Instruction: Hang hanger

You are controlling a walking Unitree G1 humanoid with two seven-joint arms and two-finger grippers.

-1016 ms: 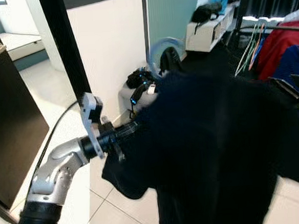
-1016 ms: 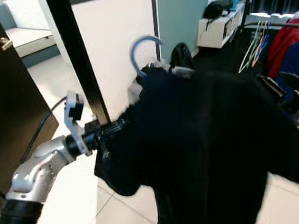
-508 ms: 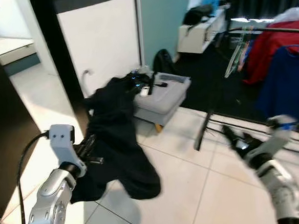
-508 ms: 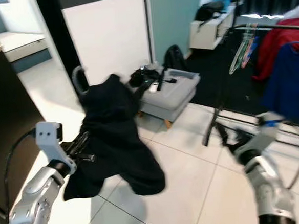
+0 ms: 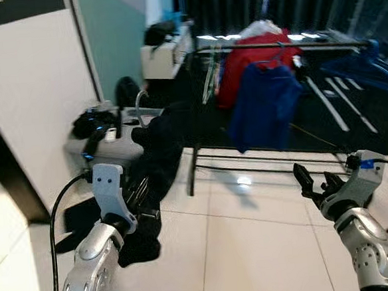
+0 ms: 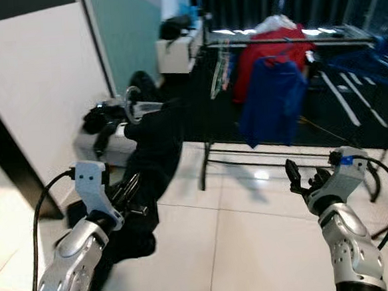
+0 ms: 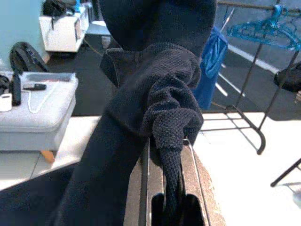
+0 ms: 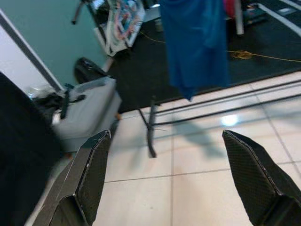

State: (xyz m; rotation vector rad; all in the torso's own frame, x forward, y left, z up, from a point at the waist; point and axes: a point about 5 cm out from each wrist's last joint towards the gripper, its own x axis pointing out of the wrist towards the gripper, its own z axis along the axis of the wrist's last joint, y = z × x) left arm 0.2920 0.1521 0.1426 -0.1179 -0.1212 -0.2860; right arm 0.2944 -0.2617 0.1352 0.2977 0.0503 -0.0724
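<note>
Black knit cloth, a dark garment (image 5: 156, 163), is bunched between the long fingers of the left gripper (image 7: 169, 188), which are clamped on its folds in the wrist view; the left arm (image 5: 95, 259) rises from the lower left of the head view, elbow bent, its forearm angled up toward the frame's centre, and the garment drapes down from it to the tiled floor (image 5: 254, 248); a pale hanger hook (image 5: 139, 97) curves up above the top of the garment, left of centre; whether the hanger's body is inside the cloth cannot be told. At the lower right the right arm (image 6: 347, 241) is raised with its wrist cocked back, and the right gripper (image 8: 174, 174) stands with its fingers spread wide, nothing between them, over bare tile. Behind it, across the upper right, a dark clothes rail (image 5: 280, 45) carries a blue shirt (image 5: 263, 104), a red garment (image 5: 248, 60) and a blue hanger (image 5: 365, 63); at the left middle a grey ottoman (image 5: 111, 144) bears a black tangle of small things, too blurred to name; a white shelf unit (image 5: 161, 53) with a dark bag on top sits at the upper left.
</note>
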